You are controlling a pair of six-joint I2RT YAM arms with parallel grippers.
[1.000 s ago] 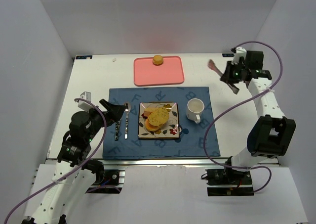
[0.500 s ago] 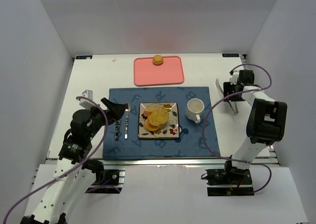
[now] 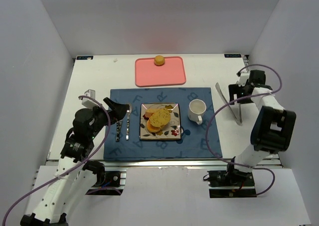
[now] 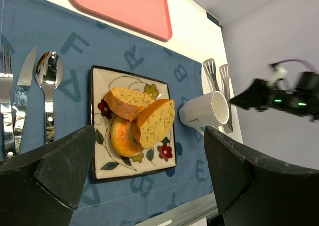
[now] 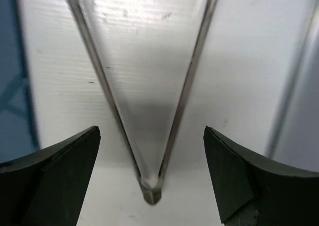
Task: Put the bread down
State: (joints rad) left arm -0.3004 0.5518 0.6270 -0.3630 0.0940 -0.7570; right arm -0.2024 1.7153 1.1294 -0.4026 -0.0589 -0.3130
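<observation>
Right tool (image 5: 152, 133) is spread wide, a finger on either side of the tongs (image 5: 144, 86) and touching neither leg. The tongs lie on white counter (image 3: 94, 76) between the right edge of the blue mat (image 3: 194, 146) and the side wall. Left tool (image 3: 117, 111) is spread too, near the cutlery (image 4: 22, 101) at the mat's left. Bread (image 4: 139, 121) is piled on the flowered plate (image 4: 98, 158), and one bun (image 3: 159, 60) sits on the pink tray (image 3: 149, 76). The mat shows the letters A, F, R, B, E. The print on the mug (image 4: 204, 111) is too small to read.
</observation>
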